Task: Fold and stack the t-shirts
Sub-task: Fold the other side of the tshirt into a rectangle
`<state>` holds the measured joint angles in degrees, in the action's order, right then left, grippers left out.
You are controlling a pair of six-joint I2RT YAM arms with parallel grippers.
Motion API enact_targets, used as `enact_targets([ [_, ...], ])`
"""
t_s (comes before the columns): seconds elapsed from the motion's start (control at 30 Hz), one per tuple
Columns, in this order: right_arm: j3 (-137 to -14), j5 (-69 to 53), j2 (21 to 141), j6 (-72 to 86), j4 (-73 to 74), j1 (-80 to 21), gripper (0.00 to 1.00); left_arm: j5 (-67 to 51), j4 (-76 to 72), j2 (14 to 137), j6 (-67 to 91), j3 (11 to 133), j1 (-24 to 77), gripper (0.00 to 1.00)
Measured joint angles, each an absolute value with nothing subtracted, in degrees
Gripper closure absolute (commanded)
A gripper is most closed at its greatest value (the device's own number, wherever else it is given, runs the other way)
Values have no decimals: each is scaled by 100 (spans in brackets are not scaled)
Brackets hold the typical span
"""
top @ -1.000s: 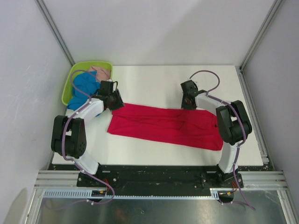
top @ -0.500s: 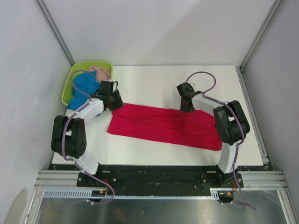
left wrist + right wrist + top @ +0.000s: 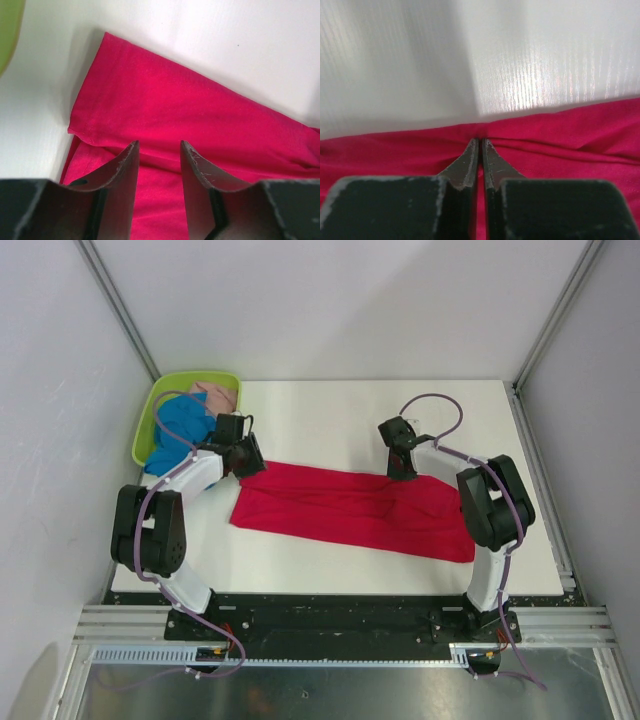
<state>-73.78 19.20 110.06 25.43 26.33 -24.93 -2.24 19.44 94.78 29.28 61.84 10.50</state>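
The red t-shirt lies as a long folded strip across the white table. My left gripper hovers over its far left corner. In the left wrist view that gripper is open, with red cloth showing through the gap. My right gripper sits at the strip's far edge, right of the middle. In the right wrist view it is shut on a puckered pinch of the red hem. The blue t-shirt and the pale pink one lie bunched in the basket.
The lime-green basket stands at the far left corner of the table, just behind my left arm; its rim shows in the left wrist view. White table stretches beyond the red strip. Grey walls and metal posts enclose the table.
My right gripper has shifted a little to the left along the far edge and closed on the red hem. The left arm and gripper have hardly moved.
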Motion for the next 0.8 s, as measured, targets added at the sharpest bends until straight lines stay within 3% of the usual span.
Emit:
enact_targets([
  [0.8, -7345, 1892, 10250, 3089, 3660, -3173, 100, -504, 1944, 9651, 2952, 6184, 1055, 57],
])
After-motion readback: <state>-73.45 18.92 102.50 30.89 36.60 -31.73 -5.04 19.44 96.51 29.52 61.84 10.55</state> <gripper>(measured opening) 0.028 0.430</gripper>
